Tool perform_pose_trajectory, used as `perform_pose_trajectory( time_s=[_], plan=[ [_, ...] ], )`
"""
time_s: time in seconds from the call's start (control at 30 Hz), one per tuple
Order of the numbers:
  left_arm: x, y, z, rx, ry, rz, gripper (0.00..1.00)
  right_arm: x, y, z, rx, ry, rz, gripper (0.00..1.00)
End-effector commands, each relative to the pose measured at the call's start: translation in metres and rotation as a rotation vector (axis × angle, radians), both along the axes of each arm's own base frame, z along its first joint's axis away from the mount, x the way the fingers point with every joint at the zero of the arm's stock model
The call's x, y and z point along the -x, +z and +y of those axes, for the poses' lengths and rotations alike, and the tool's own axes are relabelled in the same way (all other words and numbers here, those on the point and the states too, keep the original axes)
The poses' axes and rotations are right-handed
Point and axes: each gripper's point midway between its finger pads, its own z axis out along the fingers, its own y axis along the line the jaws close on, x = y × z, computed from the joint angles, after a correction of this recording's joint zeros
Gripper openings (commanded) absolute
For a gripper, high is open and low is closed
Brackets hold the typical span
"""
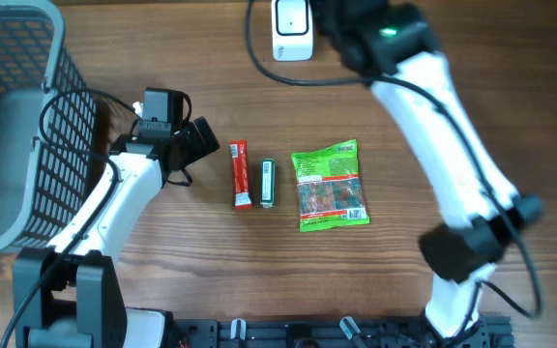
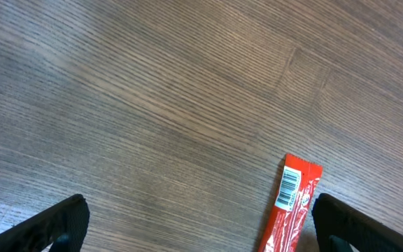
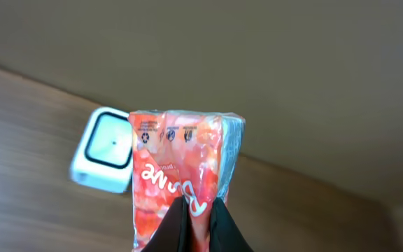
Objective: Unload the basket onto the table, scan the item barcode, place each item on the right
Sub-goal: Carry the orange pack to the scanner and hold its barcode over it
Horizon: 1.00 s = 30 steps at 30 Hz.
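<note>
The right arm [image 1: 453,145] stretches from the near right to the bench's [image 1: 162,58] far middle. The right gripper [image 3: 200,210] is clamped on a red snack packet [image 3: 180,168], held close over the white scanner [image 3: 107,148]. The left arm [image 1: 114,193] bends beside a grey basket [image 1: 27,116]. The left gripper [image 2: 205,224] is spread wide and empty over wood grain, near a red stick [image 1: 241,174], a green stick [image 1: 268,184] and a green pouch [image 1: 330,186].

The left arm [image 1: 114,203] reached from its near-left base toward the middle of the tabletop [image 1: 259,280]. The left hand [image 1: 199,143] pointed down, its fingers [image 2: 54,224] spread wide and holding nothing. The right arm [image 1: 457,145] stretched to the far edge, and the right hand [image 3: 196,222] was pinched tight on a red packet [image 3: 180,154].
</note>
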Motion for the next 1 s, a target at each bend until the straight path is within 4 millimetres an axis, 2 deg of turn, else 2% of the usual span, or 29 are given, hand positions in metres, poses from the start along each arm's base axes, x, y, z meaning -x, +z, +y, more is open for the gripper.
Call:
perform_pose_trajectory(
  time_s=[0.0, 0.2, 0.4, 0.6, 0.73, 0.97],
  plan=[
    [-0.001, 0.004, 0.000, 0.012, 0.013, -0.013, 1.00, -0.031, -0.036, 0.004, 0.193, 0.002, 0.001, 0.05],
    [-0.001, 0.004, 0.000, 0.012, 0.012, -0.013, 1.00, -0.076, -0.117, 0.033, 0.224, 0.054, 0.015, 0.04],
    [-0.001, 0.004, 0.000, 0.012, 0.013, -0.013, 1.00, -0.092, -0.166, 0.052, 0.203, 0.103, 0.037, 0.05],
    [-0.001, 0.004, 0.000, 0.012, 0.013, -0.013, 1.00, -0.099, -0.190, 0.056, 0.224, 0.116, 0.040, 0.04],
    [-0.001, 0.004, 0.000, 0.012, 0.013, -0.013, 1.00, -0.107, -0.201, 0.062, 0.348, 0.192, 0.021, 0.04],
    [-0.001, 0.004, 0.000, 0.012, 0.013, -0.013, 1.00, -0.117, -0.187, 0.066, 0.502, 0.256, -0.044, 0.04]
  ],
)
